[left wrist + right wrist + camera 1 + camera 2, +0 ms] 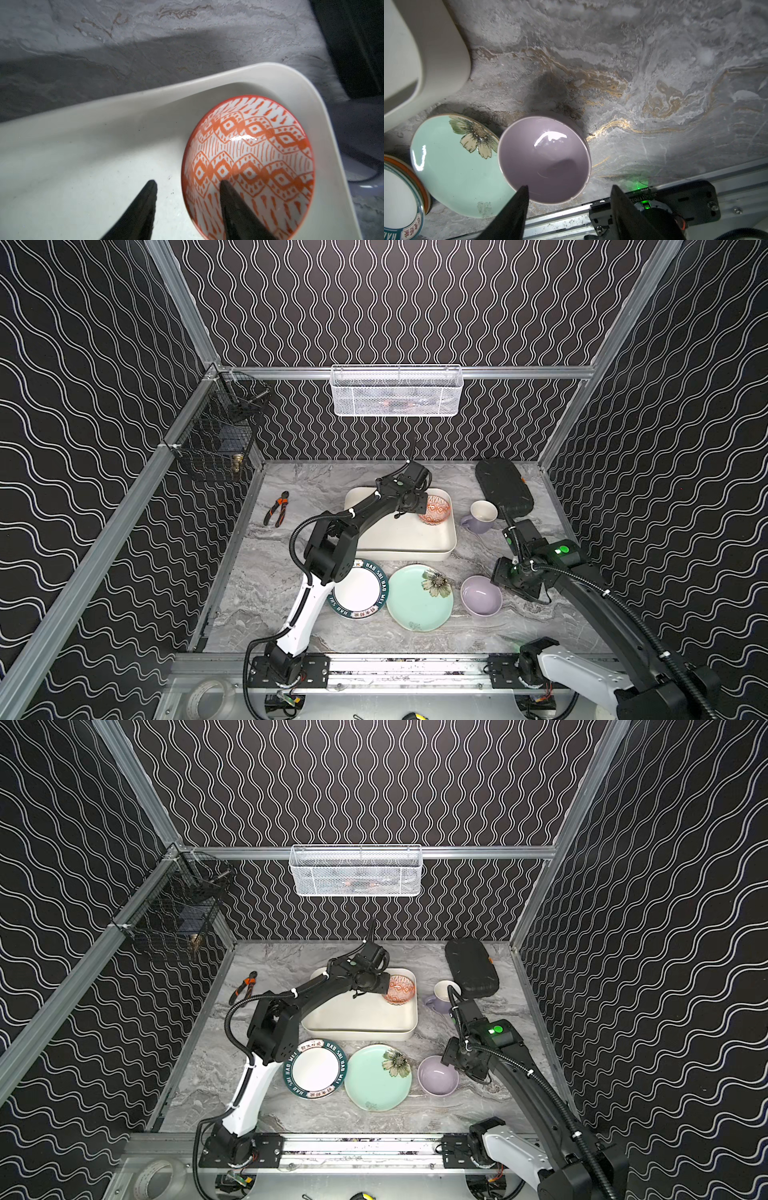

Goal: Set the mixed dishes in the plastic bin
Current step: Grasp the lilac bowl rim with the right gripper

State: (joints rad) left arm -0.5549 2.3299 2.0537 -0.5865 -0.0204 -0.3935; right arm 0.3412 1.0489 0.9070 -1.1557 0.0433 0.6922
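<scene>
Since the orange bowl (pixel 249 158) sits in the bin (pixel 104 116) corner, one dish is in; left gripper (pixel 188 182) fingers apart astride its rim, unclamped; right gripper (pixel 570 187) fingers apart over the lavender bowl (pixel 544 158); that, mug (pixel 482 514), white plate (pixel 357 589), mint plate (pixel 415 601) left on table (pixel 257 597).

At the middle of the bench (pixel 478 639), a bin (pixel 407 537), a far bowl (pixel 435 510) in its far right corner. Just right of the bin, a mug (pixel 481 516); just behind the mug, a hard case (pixel 503 485). In front of the bin, left to right: first plate (pixel 357 591), second plate (pixel 417 599) with edges meeting, then a near bowl (pixel 481 596) just beside. Left of the bin, well apart, pliers (pixel 276 508). Above the bench, a wire basket (pixel 397 391) on the back rail, a second basket (pixel 216 439) on the left rail.
</scene>
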